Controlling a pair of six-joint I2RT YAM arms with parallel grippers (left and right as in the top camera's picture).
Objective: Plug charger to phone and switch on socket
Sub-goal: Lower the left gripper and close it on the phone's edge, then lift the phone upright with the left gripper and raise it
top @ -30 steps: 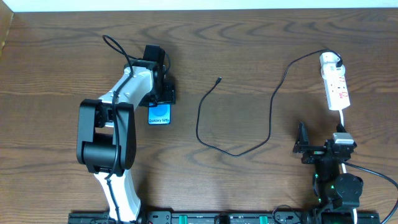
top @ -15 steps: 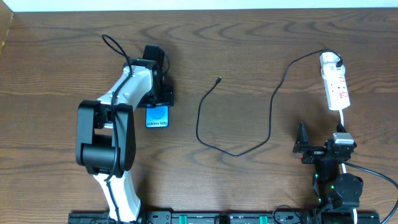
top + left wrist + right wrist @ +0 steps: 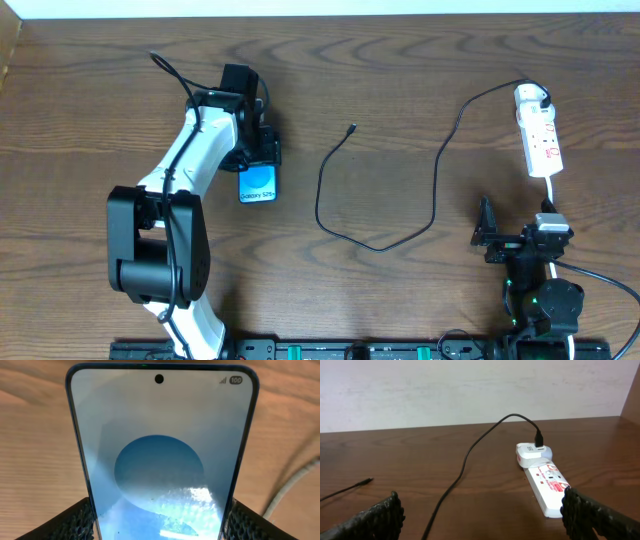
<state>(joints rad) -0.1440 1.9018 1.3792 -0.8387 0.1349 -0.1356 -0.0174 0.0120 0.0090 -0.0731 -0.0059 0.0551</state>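
My left gripper (image 3: 258,150) is shut on the phone (image 3: 257,184), whose blue screen sticks out toward the table's front. In the left wrist view the phone (image 3: 162,455) fills the frame between both fingers. The charger cable (image 3: 378,243) lies in a loop at centre, its plug tip (image 3: 352,128) free on the table, its other end plugged into the socket (image 3: 538,135) at the right. My right gripper (image 3: 515,241) is open and empty, just in front of the socket (image 3: 545,477). The cable (image 3: 465,462) runs in front of it.
The socket's white cord (image 3: 553,195) runs back toward the right arm. The wooden table (image 3: 400,80) ends at a pale wall (image 3: 470,385) at the far side.
My left arm has swung, its base link shifting left. The phone in its gripper turned slightly and stays at about the same spot. The right arm has not moved.
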